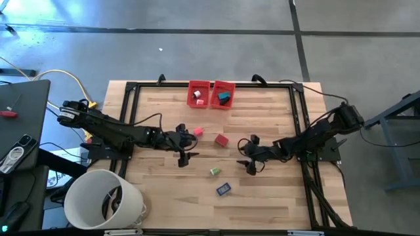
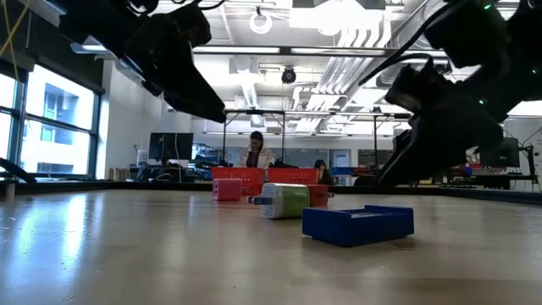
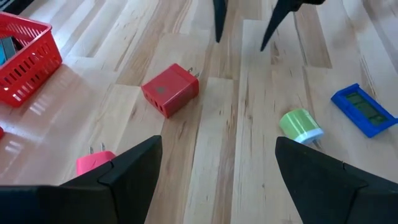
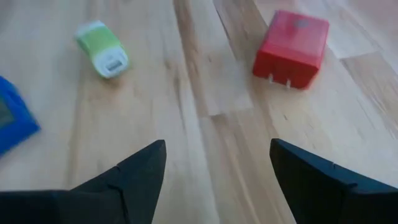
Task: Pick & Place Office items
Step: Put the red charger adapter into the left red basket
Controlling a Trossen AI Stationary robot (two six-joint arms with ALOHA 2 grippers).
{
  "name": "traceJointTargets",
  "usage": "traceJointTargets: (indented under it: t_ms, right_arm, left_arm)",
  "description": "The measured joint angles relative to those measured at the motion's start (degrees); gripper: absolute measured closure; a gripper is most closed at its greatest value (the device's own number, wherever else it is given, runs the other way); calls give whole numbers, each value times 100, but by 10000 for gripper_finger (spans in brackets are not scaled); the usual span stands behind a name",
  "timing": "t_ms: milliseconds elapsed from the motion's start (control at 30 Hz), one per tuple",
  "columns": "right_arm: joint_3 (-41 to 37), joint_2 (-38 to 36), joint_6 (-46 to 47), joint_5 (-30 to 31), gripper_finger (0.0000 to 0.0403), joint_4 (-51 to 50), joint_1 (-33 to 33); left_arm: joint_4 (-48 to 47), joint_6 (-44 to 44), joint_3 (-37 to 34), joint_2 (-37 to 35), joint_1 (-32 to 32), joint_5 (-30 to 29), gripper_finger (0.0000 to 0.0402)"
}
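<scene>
Red plastic marks both where the job ends and what it has so far achieved: two small bins stand side by side at the far edge of the table, the left bin [image 1: 198, 94] holding what look like a white and a pink piece, the right bin [image 1: 223, 95] a teal piece and something dark. Four office items lie loose on the wood: a pink charger plug [image 1: 197, 132] just beside the left gripper [image 1: 184, 143], a red charger block [image 1: 221, 139] between the two grippers, a green cylinder with a white end [image 1: 214, 172] nearer the front, and a blue flat piece [image 1: 223, 189] just beyond it toward the front edge. By this count roughly half the sorting looks done. The left gripper hovers with jaws spread wide and empty, and the right gripper [image 1: 249, 155] likewise is parted and holds nothing. A white bucket [image 1: 105, 198] sits at the front left corner.
</scene>
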Motion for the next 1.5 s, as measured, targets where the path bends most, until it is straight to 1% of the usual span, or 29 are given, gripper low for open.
traceJointTargets:
  t_ms: [300,533,667,733,900,1000,1367,1500]
  right_arm:
    - [-903,2,-208,1,126,1927,0]
    - [-1151,32,-276,1,126,2463,0]
    - [-1167,254,-280,-1,126,2607,0]
    - [-1150,459,-294,1,126,2952,0]
    - [-1148,850,-299,-7,126,3416,0]
    - [-1162,1016,-292,-3,126,3418,-2]
    - [-1154,2051,-210,66,126,4463,-17]
    - [-1151,2305,-216,98,126,4776,-17]
  left_arm:
    - [59,2,0,0,0,-2,98]
    - [110,2,0,0,0,-4,98]
    - [127,2,0,0,0,-7,98]
    - [127,2,0,0,0,-8,98]
    - [127,-4,0,0,0,-11,98]
    - [127,0,0,0,0,-13,98]
    - [127,-7,0,0,0,-13,98]
    - [127,-22,0,0,0,-13,98]
